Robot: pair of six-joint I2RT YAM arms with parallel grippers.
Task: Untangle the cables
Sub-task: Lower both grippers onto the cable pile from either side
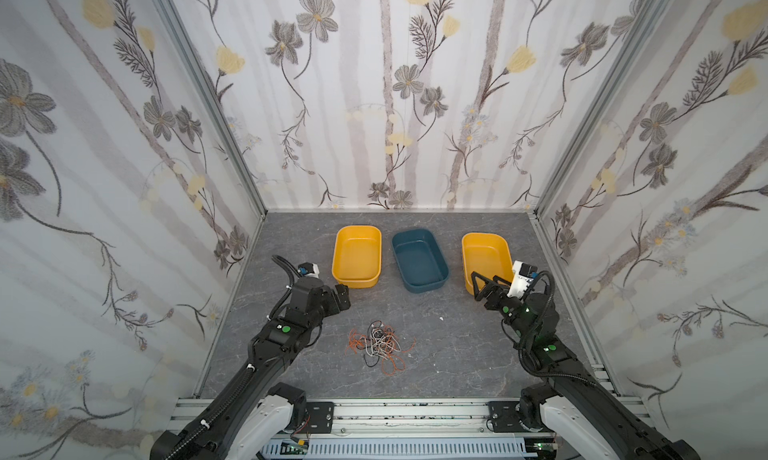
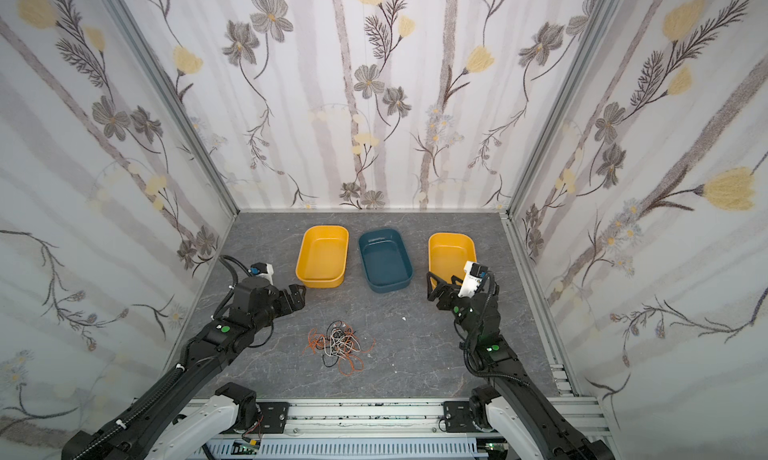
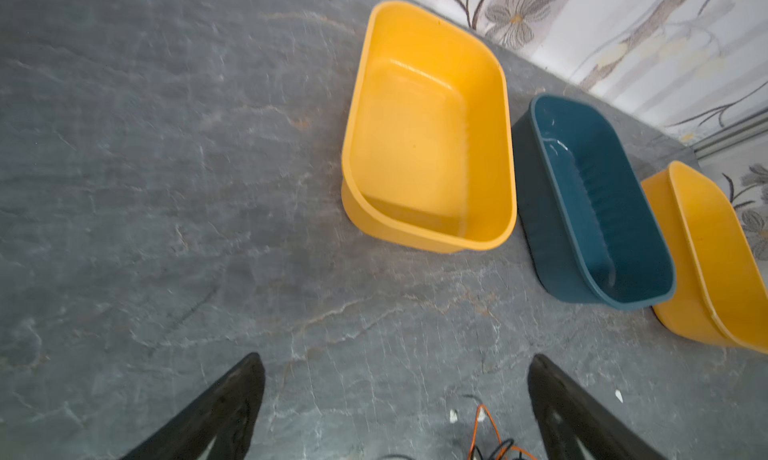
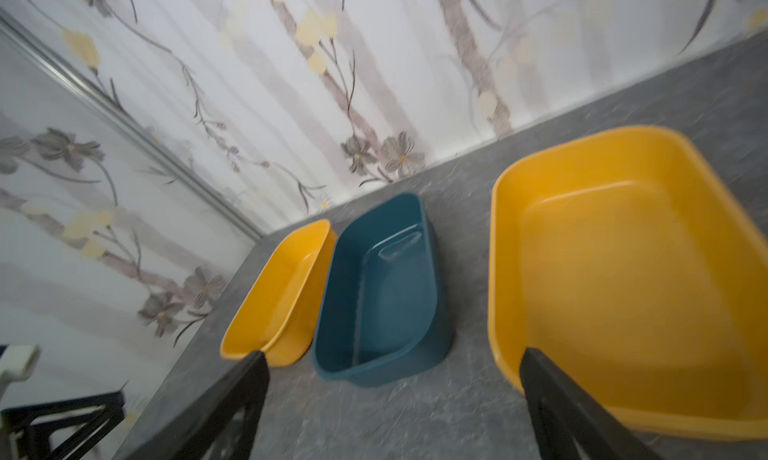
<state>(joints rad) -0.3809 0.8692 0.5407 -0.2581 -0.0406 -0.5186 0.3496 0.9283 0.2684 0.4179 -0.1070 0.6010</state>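
A: Nearest thing on the table (image 1: 457, 354)?
B: The cables (image 1: 380, 345). 1 loose tangle of orange, white and black wire, lying flat at the near middle, between the 2 arms. Both top views show the cables (image 2: 340, 345) there.
A: Anything touching the tangle?
B: No. Both grippers sit beyond it, well apart from each other.
A: Next out?
B: 1 white speck (image 1: 441, 318) on the slate, past the tangle and to its right.
A: Left gripper (image 1: 343, 298)?
B: Past the tangle on its left, just short of the left yellow bin (image 1: 355, 282). Jaws spread wide, gripping nothing. In the left wrist view an orange loop and a black strand of the cables (image 3: 494, 441) show in the gap between the 2 fingers, back from the tips.
A: Right gripper (image 1: 484, 285)?
B: Far right, held above the table. Jaws wide apart too, nothing in them. In both top views its fingers overlap the near corner of the right yellow bin (image 1: 484, 234). Whether they touch it, I cannot tell.
A: Farther back?
B: 3 bins in 1 row: left yellow bin, blue bin (image 1: 424, 286) in the middle, right yellow bin. Long sides face each other, each bin apart from the next. Behind them stands the flowered wall (image 1: 395, 104).
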